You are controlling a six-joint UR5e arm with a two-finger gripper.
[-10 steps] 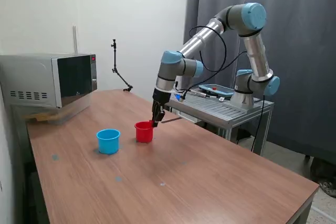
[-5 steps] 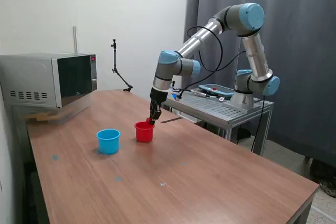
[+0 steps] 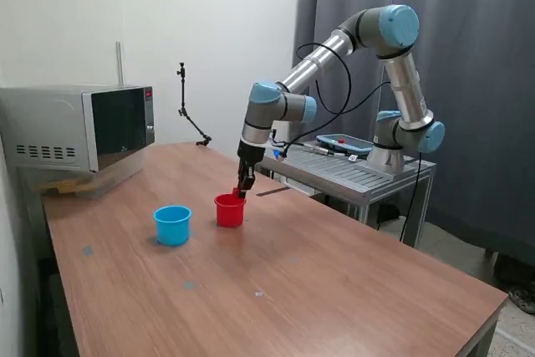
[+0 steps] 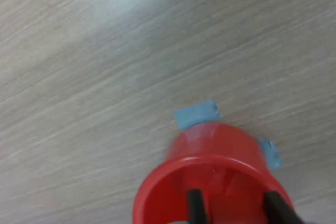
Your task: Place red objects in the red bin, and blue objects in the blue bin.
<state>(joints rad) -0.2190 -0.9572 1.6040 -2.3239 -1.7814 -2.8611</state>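
1. The end effector [image 3: 243, 191] is being held directly above the red cup [image 3: 229, 210], at the rim on the side toward the exterior view's right.
2. In the wrist view, two dark fingertips [image 4: 196, 206] are being shown with a gap between them, positioned over the mouth of the red cup [image 4: 210, 182]. A red object is being seen between them, so the end effector is being judged as still holding it, though the tips are cut off by the frame edge.
3. The red cup is being kept upright near the middle of the wooden surface [image 3: 334, 290], with the light blue cup [image 3: 172, 225] standing near it toward the exterior view's left, apart from it.
4. Two pieces of blue tape [image 4: 196, 114] are being noted on the surface just beside the base of the red cup.
5. No red or blue cubes are being seen loose on the surface in either view; the contents of both cups are hidden.
6. The step in hand is being judged as a drop into the red cup.
7. The next move is being assessed as a release of the red object, then a vertical lift clear of the rim, so the cup is not tipped.
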